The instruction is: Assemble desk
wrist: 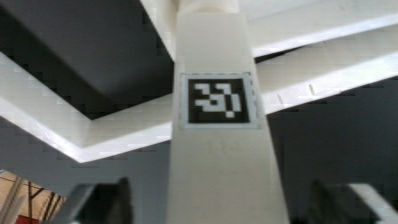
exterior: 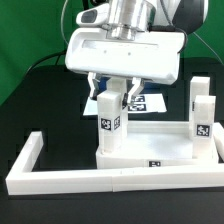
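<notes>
The white desk top (exterior: pixel 160 152) lies on the black table against the border frame. A white leg (exterior: pixel 108 128) with a square tag stands upright on its corner at the exterior view's left. My gripper (exterior: pixel 114 100) hangs tilted over this leg, with one finger on each side of the leg's upper part. In the wrist view the leg (wrist: pixel 222 140) fills the middle and both fingers (wrist: pixel 103 202) stand apart from it with dark gaps, so the gripper (wrist: pixel 222 205) is open. Two more tagged legs (exterior: pixel 201 112) stand upright at the desk top's end on the exterior view's right.
The long white bars of the border frame (exterior: pixel 60 178) run along the front and up the exterior view's left. The marker board (exterior: pixel 147 101) lies flat behind the gripper. White bars (wrist: pixel 320 55) cross behind the leg in the wrist view.
</notes>
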